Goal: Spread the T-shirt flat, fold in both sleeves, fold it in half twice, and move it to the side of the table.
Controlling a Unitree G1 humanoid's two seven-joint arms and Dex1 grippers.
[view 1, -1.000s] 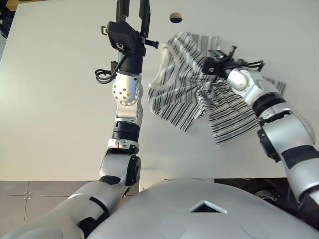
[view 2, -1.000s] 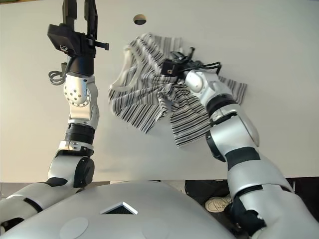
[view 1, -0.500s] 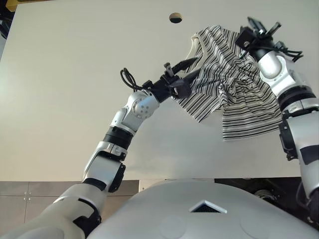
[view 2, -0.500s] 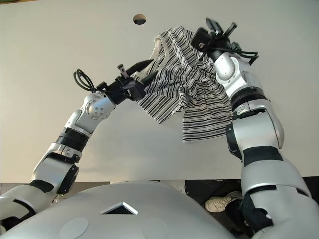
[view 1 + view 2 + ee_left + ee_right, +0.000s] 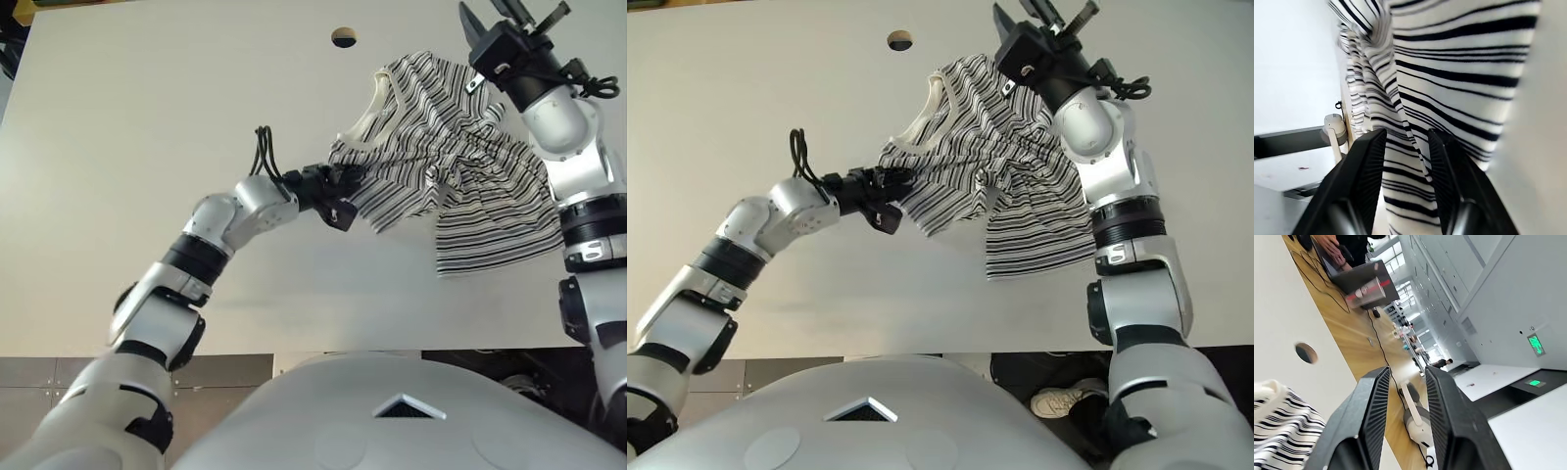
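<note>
My left arm reaches low and forward, left gripper (image 5: 342, 187) pinched on the T-shirt (image 5: 446, 162) edge. My right arm is raised, right gripper (image 5: 498, 18) above the cloth, fingers apart.

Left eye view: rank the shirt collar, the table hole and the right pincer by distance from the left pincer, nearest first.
1. Shirt collar, just beyond the left pincer.
2. Table hole, farther back on the table.
3. Right pincer, far right, by the top edge.
</note>
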